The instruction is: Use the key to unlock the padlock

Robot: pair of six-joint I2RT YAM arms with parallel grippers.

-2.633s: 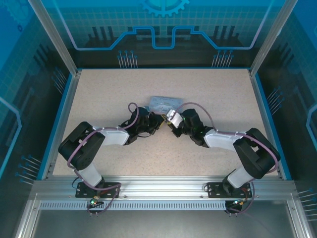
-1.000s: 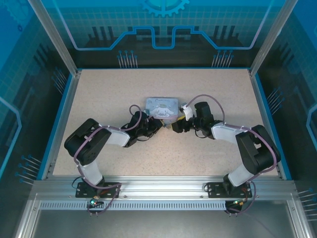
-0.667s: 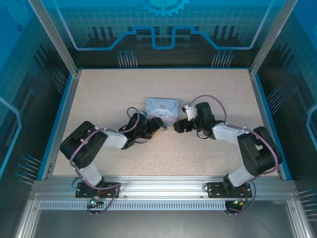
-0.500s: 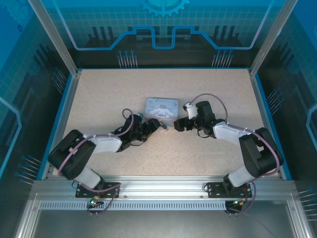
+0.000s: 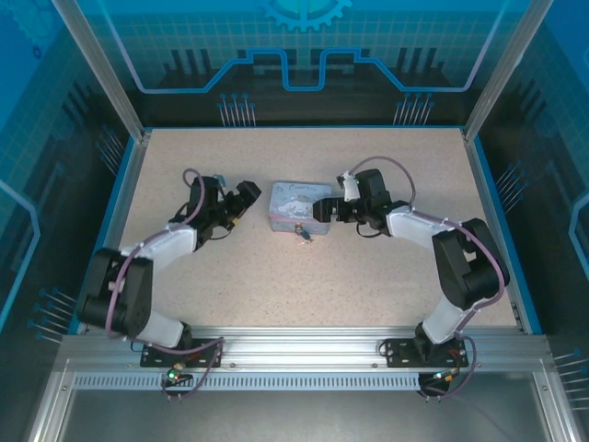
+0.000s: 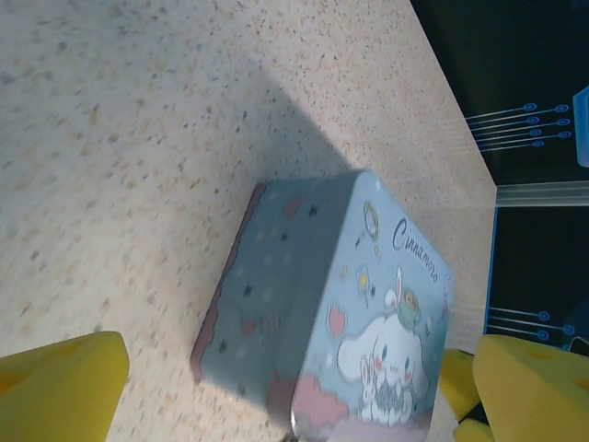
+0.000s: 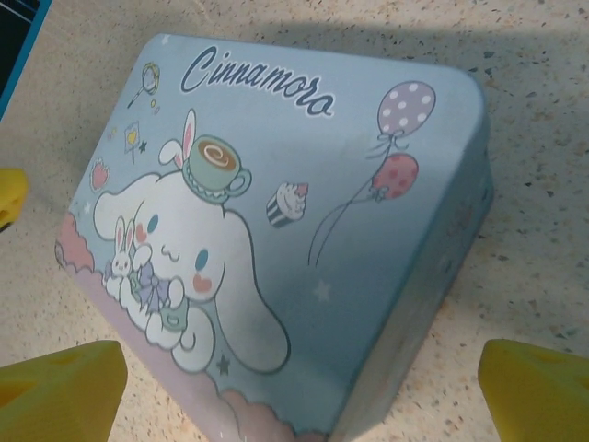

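The pale blue tin [image 5: 294,203] lies flat in the middle of the table. The padlock [image 5: 302,231] is a tiny dark thing at the tin's near side, with a brassy glint just above it. I cannot tell the key apart from it at this size. My left gripper [image 5: 243,199] is open, a short way left of the tin. In the left wrist view the tin [image 6: 340,322] lies ahead of its wide yellow fingertips [image 6: 57,385]. My right gripper [image 5: 323,210] is open at the tin's right end. The tin [image 7: 276,230] lies close between its spread fingertips [image 7: 538,387], untouched.
The speckled table [image 5: 368,276] is ringed by a blue rim [image 5: 109,226] and clear walls. Both arms reach in from the near edge and bend toward the tin from either side.
Both grippers have opened. The tin still lies on the table. My left arm swung back and left; the right gripper stayed at the tin's right end.
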